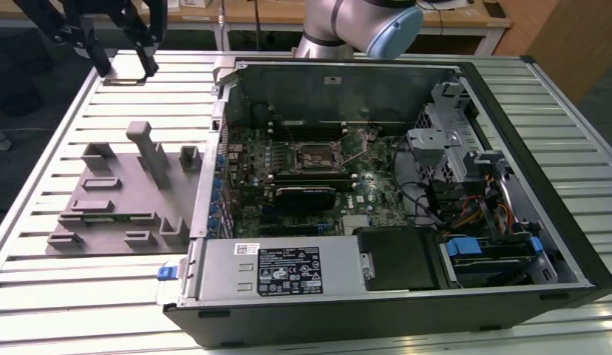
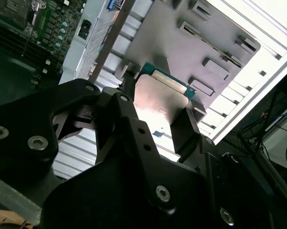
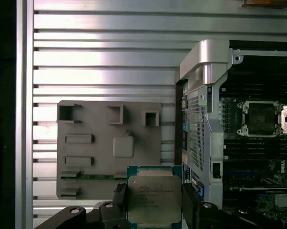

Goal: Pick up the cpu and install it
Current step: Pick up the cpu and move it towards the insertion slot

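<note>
Hand [image 3: 153,194] clamped on small flat square silver-topped cpu [image 3: 154,204] by opposite edges; light, stiff, likely fragile underneath, so you grip rim only

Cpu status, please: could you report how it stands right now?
End effector shut on the cpu, aloft near the grey fixture plate. Motherboard socket open, not yet filled. Nothing seen blocking it.
</note>
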{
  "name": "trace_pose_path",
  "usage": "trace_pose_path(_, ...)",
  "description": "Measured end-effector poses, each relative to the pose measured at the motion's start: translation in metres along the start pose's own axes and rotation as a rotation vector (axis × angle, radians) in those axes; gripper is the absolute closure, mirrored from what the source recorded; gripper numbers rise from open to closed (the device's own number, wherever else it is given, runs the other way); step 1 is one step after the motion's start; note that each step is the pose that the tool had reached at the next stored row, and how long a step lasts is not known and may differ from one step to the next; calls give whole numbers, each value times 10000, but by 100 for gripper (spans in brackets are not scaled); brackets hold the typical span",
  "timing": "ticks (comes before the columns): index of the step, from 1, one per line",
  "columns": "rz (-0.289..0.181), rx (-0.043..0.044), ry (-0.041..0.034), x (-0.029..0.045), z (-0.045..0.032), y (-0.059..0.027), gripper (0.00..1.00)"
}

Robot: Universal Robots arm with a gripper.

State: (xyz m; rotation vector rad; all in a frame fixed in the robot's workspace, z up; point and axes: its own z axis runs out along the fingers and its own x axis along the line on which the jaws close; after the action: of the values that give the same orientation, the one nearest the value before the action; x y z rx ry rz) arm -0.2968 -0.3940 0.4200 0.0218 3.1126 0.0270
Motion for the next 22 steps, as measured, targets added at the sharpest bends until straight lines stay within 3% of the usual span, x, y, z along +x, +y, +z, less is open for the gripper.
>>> trace_pose_path(22, 0, 0, 0, -489, 14, 11, 46)
